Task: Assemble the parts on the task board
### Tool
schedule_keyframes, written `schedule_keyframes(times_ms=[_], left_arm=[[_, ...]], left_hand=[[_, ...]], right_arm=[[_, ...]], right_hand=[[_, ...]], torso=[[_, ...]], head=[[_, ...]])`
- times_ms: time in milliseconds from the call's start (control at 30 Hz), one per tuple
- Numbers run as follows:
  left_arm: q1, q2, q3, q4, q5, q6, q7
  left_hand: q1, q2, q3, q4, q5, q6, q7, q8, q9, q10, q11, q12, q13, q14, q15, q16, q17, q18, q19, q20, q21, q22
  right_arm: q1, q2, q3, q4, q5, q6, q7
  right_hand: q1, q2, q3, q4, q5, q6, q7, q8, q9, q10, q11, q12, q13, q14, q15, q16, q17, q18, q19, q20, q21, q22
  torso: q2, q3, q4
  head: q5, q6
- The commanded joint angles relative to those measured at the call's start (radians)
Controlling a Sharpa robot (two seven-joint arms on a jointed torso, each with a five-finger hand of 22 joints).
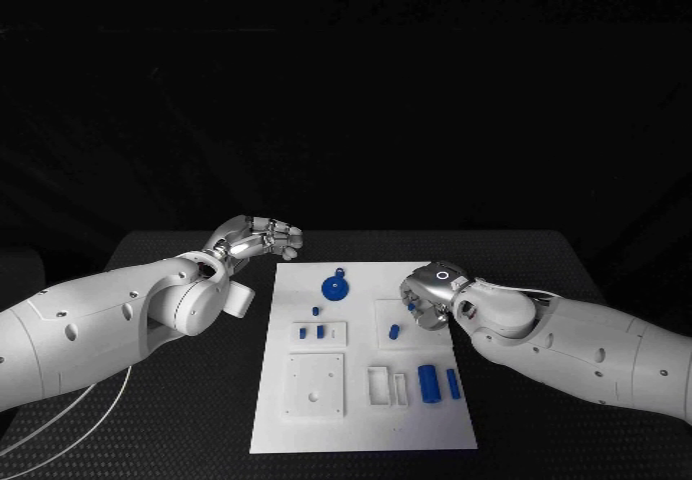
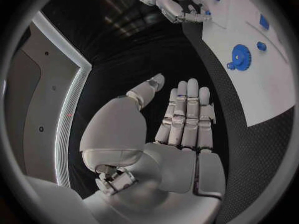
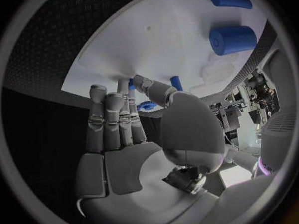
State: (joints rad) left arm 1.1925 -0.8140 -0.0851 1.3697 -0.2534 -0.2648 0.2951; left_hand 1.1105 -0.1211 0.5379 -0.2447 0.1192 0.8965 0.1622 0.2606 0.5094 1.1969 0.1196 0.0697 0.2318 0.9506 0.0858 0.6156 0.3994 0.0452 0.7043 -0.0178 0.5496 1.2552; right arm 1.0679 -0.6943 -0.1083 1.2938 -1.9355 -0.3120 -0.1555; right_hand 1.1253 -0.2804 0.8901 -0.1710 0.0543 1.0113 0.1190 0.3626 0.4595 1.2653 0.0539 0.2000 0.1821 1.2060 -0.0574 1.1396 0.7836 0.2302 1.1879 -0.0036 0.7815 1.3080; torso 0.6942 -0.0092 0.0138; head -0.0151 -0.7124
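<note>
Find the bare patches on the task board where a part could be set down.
The task board is bare along its near edge, below the square plate and blue cylinder. Its far left corner, beside the blue gear, is also free. The middle right is crowded under the right robot hand.

A black table (image 1: 188,250) with a finely dotted, textured top stands before a plain black backdrop (image 1: 346,110), dark and featureless; in the left wrist view a grey wall panel (image 2: 28,109) edged by a pale lit strip (image 2: 69,119) curves past; the right wrist view catches cluttered equipment (image 3: 246,107) in brighter light
</note>
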Motion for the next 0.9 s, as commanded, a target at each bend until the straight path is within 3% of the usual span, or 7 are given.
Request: schedule_keyframes(times_ms=[33, 400, 700, 900], left_arm=[[0.001, 0.0, 0.001, 0.003, 0.006, 0.012, 0.007], [0.001, -0.001, 0.001, 0.004, 0.006, 0.013, 0.007], [0.001, -0.001, 0.001, 0.005, 0.006, 0.012, 0.008], [0.001, 0.0, 0.001, 0.004, 0.006, 0.013, 0.008]], left_hand=[[-0.006, -0.003, -0.006, -0.001, 0.0, -0.007, 0.002, 0.003, -0.002, -0.007, 0.001, -0.002, -0.001, 0.001, 0.004, -0.005, 0.002, -0.006, -0.002, 0.007, -0.006, 0.002], [-0.006, -0.002, -0.005, -0.001, 0.0, -0.008, 0.002, 0.003, -0.002, -0.008, 0.001, -0.001, -0.002, 0.001, 0.004, -0.007, 0.002, -0.006, -0.002, 0.008, -0.007, 0.002], [-0.005, -0.001, -0.005, -0.001, 0.0, -0.008, 0.002, 0.004, -0.002, -0.007, 0.001, -0.001, -0.002, 0.002, 0.004, -0.008, 0.003, -0.006, -0.002, 0.008, -0.008, 0.002], [-0.005, -0.001, -0.005, -0.001, 0.0, -0.007, 0.002, 0.004, -0.002, -0.007, 0.001, -0.001, -0.002, 0.003, 0.004, -0.009, 0.004, -0.006, -0.002, 0.008, -0.008, 0.002]], right_arm=[[-0.006, 0.0, -0.004, -0.001, 0.014, 0.027, 0.002], [-0.006, 0.006, -0.004, -0.002, 0.017, 0.027, 0.001], [-0.006, 0.014, -0.004, -0.006, -0.016, 0.031, -0.012], [-0.009, 0.019, -0.004, -0.008, -0.024, 0.031, -0.017]], right_hand=[[-0.01, -0.007, -0.001, 0.006, -0.002, -0.004, 0.002, -0.005, -0.001, -0.001, 0.004, -0.005, -0.001, -0.002, 0.004, -0.005, -0.001, 0.032, -0.005, -0.002, -0.006, 0.018], [-0.017, -0.004, 0.0, 0.011, -0.001, -0.005, 0.003, -0.008, -0.003, -0.002, 0.005, -0.012, -0.001, -0.002, 0.005, -0.006, -0.001, 0.032, -0.006, -0.003, -0.008, 0.018], [0.025, 0.053, 0.013, -0.021, -0.003, 0.024, -0.009, 0.005, 0.001, 0.03, -0.005, -0.009, 0.01, 0.01, -0.005, 0.004, 0.009, 0.032, 0.004, -0.007, 0.006, 0.022], [0.028, 0.062, 0.012, -0.032, -0.004, 0.036, -0.013, 0.01, 0.004, 0.044, -0.01, -0.008, 0.015, 0.014, -0.01, 0.01, 0.016, 0.032, 0.01, -0.005, 0.015, 0.023]], torso=[[0.0, -0.0002, 0.0007], [0.0, -0.0005, 0.0008], [0.0, -0.0004, 0.0013], [0.0, 0.0, 0.0005]], head=[[0.0, -0.001], [0.002, -0.001], [0.002, -0.003], [0.005, -0.005]])
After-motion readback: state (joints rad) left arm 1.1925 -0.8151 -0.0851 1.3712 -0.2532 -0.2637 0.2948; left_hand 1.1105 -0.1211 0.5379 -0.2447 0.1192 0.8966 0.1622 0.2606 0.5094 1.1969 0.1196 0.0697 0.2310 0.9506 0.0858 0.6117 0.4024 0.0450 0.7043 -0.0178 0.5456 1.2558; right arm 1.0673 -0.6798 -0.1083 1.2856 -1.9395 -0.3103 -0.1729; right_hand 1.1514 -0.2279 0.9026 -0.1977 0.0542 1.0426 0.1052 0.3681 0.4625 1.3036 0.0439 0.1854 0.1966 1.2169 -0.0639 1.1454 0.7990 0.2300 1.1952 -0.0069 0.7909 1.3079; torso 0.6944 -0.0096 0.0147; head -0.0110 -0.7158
